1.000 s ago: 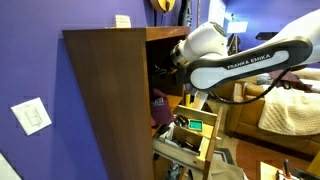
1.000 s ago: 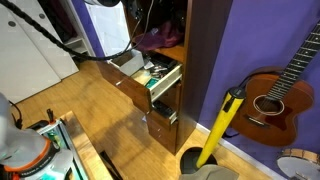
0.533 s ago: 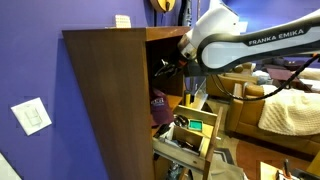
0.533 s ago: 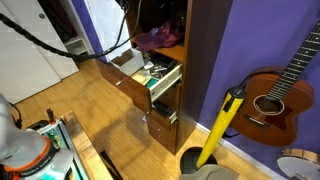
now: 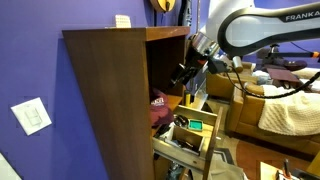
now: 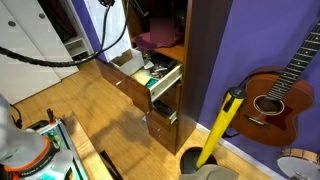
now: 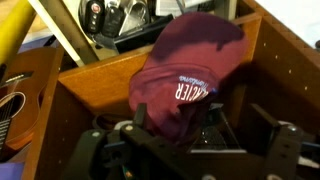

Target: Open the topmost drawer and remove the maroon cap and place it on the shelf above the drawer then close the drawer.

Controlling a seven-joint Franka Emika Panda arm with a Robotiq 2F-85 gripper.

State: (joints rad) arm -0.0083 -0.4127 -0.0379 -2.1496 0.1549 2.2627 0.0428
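The maroon cap (image 7: 185, 70), with white lettering, lies on the shelf (image 7: 95, 88) inside the cabinet's open compartment. It shows in both exterior views (image 5: 157, 105) (image 6: 155, 38). The topmost drawer (image 5: 190, 135) (image 6: 150, 75) is pulled out below it, with several small items inside. My gripper (image 7: 178, 115) is open, its dark fingers (image 7: 140, 116) spread just in front of the cap's brim. In an exterior view the gripper (image 5: 185, 72) hangs at the mouth of the compartment, above and beside the cap. Whether a finger still touches the cap I cannot tell.
A second drawer (image 6: 160, 118) below stands slightly open. A guitar (image 6: 270, 95) and a yellow pole (image 6: 220, 125) stand beside the cabinet. A white card (image 5: 122, 20) sits on the cabinet's top panel. A sofa with a cream blanket (image 5: 290, 110) stands behind the arm.
The arm has drawn back to the mouth of the compartment. The cap stays on the shelf. The drawer has not moved.
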